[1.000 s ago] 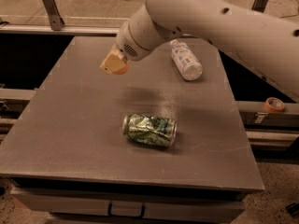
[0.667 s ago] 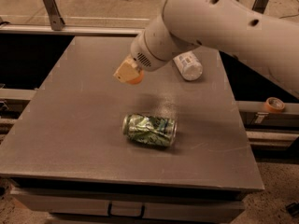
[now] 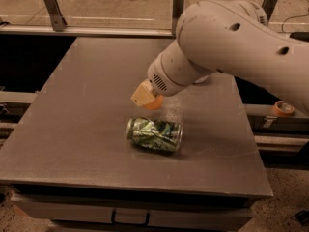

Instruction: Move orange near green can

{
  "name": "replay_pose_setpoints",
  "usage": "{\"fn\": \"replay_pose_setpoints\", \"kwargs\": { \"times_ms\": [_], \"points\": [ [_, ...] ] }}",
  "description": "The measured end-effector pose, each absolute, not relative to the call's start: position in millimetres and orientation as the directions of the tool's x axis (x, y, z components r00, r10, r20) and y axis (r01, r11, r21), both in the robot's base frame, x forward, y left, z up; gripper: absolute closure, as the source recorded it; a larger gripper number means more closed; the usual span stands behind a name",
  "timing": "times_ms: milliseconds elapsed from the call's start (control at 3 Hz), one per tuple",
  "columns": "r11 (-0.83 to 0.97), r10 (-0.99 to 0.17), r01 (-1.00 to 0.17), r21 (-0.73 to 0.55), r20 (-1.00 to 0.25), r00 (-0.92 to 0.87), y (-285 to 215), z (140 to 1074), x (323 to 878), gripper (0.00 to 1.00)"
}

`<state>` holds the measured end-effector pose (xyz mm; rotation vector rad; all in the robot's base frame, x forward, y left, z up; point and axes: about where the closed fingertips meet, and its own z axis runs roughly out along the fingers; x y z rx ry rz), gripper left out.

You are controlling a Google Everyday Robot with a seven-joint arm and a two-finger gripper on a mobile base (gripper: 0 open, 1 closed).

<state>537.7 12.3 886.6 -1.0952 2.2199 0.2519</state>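
Right now my pincer (image 3: pixel 146 95) hangs low over the middle of the counter (image 3: pixel 82 110). Its tan fingers are opening around the orange (image 3: pixel 157 103), of which only the lower right edge peeks out. Whether the fruit touches the surface I cannot tell. It is just behind the green can (image 3: pixel 154 135), near it with a small gap between them. That can lies on its side, crumpled, its length running left to right, toward the front edge. The bulky white arm (image 3: pixel 231 42) comes in from the upper right and covers the counter's far right part. The counter is a plain grey-brown slab with a drawer handle (image 3: pixel 130 219) under its front. Behind it runs a metal rail (image 3: pixel 96 31) with upright posts, then a pale floor (image 3: pixel 111 4). A roll of tape (image 3: pixel 283 108) rests on a ledge to the right.
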Motion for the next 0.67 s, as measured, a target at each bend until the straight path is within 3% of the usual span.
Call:
{"fn": "replay_pose_setpoints", "kwargs": {
  "times_ms": [667],
  "points": [
    [0.664,-0.621,-0.746,-0.045,-0.588,-0.518,13.7,862.4,530.3,0.35]
  ]
}}
